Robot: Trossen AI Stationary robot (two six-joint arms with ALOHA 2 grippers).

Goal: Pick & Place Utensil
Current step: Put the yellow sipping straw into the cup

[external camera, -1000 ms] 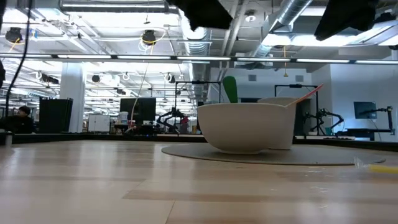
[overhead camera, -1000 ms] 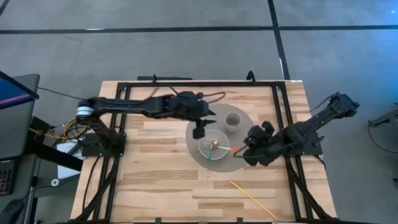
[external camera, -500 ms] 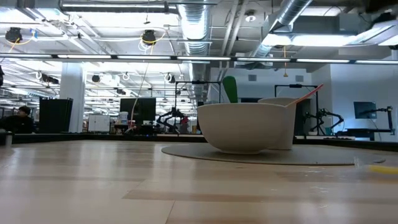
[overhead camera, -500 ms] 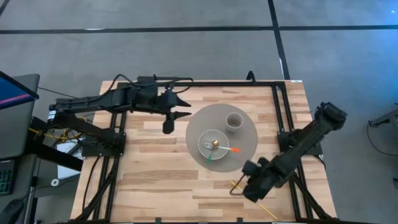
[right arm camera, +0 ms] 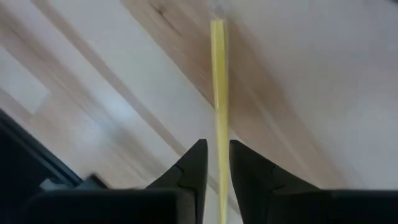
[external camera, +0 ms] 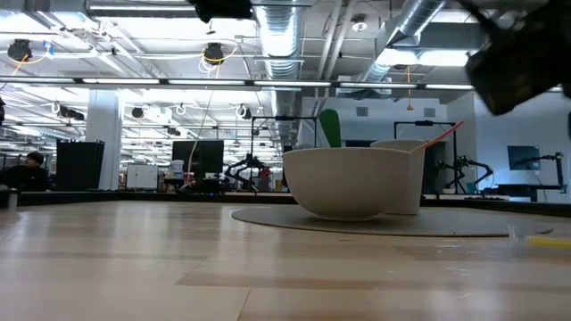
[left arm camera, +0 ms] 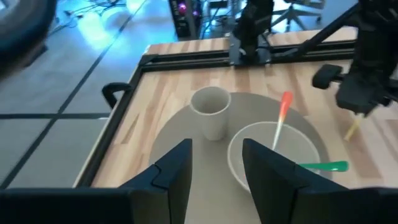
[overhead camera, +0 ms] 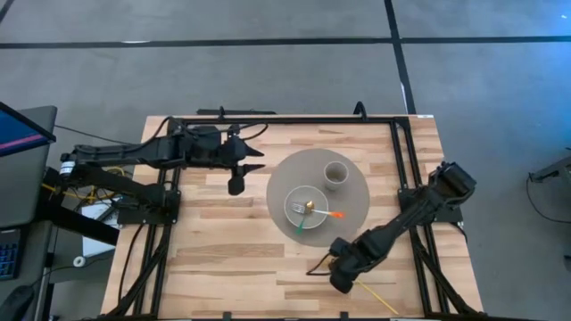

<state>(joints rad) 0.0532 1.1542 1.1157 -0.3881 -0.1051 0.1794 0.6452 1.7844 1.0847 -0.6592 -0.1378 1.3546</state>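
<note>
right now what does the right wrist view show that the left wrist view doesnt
Only the right wrist view shows the yellow utensil up close, lying on bare wood between the right gripper fingers, which are open around it. Only the left wrist view shows the cup, the bowl with its orange and green utensils, and the round mat. Both show the wooden table.

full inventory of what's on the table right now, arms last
Round mat: 1, grey, middle of the table.
Bowl: 1, off-white, on the mat's near-left part.
Cup: 1, off-white, on the mat behind the bowl.
Orange-handled utensil: 1, resting in the bowl, handle over its rim.
Green-handled utensil: 1, in the bowl.
Yellow utensil: 1, flat on the wood near the table's front right.
Table: 1, light wood, black frame.
Left gripper: 1, black, open, above the table left of the mat.
Right gripper: 1, black, open, fingers either side of the yellow utensil.
</note>
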